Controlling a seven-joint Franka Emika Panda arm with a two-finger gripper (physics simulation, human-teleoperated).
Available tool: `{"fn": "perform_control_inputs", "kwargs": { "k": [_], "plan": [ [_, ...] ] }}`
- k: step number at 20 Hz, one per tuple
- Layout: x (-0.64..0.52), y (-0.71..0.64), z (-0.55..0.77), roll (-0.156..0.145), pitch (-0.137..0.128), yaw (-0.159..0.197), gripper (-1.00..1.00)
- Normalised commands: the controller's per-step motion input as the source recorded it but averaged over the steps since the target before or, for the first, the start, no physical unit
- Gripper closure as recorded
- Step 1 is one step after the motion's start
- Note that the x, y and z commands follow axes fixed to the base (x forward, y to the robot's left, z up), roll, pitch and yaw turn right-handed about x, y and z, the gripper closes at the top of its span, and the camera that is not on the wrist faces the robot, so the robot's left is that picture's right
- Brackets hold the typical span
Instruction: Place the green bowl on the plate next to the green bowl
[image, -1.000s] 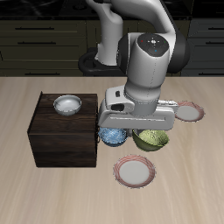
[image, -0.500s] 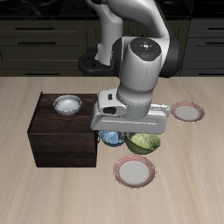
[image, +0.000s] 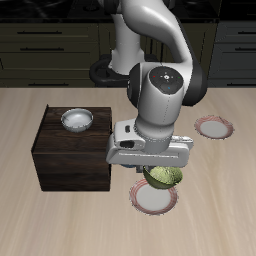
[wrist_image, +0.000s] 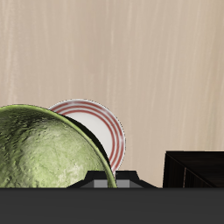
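My gripper (image: 159, 170) is shut on the rim of the green bowl (image: 166, 178) and holds it tilted, lifted off the table. The bowl hangs just over the back edge of the plate (image: 150, 202), which has a salmon-red rim and pale centre and lies near the table's front edge. In the wrist view the green bowl (wrist_image: 44, 150) fills the near field, with the plate (wrist_image: 102, 128) on the wood below and beside it. One of the gripper's fingertips shows at the bowl's left rim in the exterior view.
A dark wooden box (image: 66, 155) stands beside the plate, with a white-grey bowl (image: 76, 120) on top. A smaller, paler pink plate (image: 214, 127) lies farther back. The arm hides the blue bowl. The box's corner (wrist_image: 196, 170) shows in the wrist view.
The gripper has carried the green bowl from beside the blue bowl towards the table's front edge, and the bowl now hangs over the plate's back edge.
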Motion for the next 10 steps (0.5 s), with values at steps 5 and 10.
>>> {"fn": "perform_control_inputs", "kwargs": {
  "k": [5,10],
  "plan": [
    [0.0,0.07,-0.39,0.003,0.045,0.006,1.0],
    [0.02,-0.1,-0.21,-0.074,0.047,0.013,1.0]
  ]
}}
